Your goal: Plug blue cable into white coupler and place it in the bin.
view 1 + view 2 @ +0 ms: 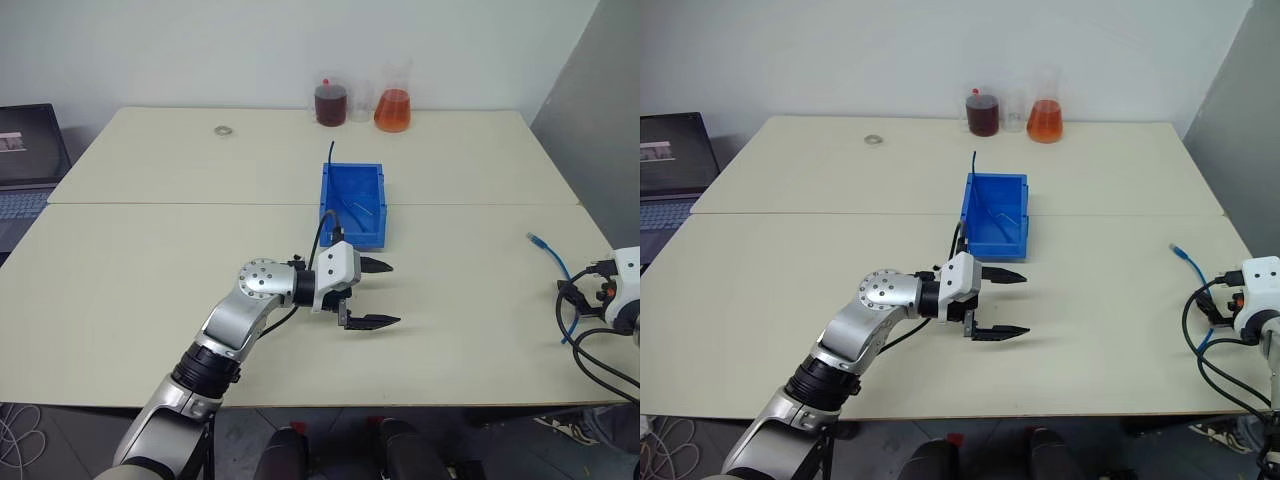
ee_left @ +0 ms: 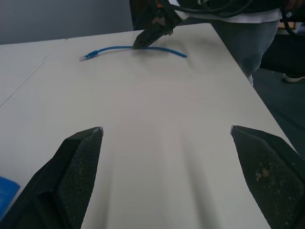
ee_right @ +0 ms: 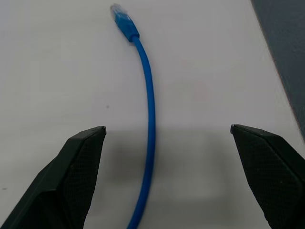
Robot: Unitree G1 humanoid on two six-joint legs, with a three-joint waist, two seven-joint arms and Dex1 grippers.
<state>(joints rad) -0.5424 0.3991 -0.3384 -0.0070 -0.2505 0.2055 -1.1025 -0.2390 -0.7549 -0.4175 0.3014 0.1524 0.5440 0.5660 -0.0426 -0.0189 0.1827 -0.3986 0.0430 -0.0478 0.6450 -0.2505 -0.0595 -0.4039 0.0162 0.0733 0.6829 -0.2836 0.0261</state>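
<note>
Blue cable (image 3: 149, 119) is lying flat on the table (image 1: 150, 260) near its right edge, at about three o'clock from the left gripper (image 1: 372, 293), its clear plug pointing toward the far side. Right gripper (image 3: 167, 179) is hovering directly over the cord with both fingers spread wide, holding nothing. Left gripper is pointing toward the cable, fingers fully apart and empty. Bin (image 1: 353, 180) is sitting at twelve o'clock from the left gripper, just beyond it.

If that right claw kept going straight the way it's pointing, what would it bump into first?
Probably the thin light-blue cable lying on the pale table: it runs between the open right gripper's black fingers. Depth is hard to judge.
</note>
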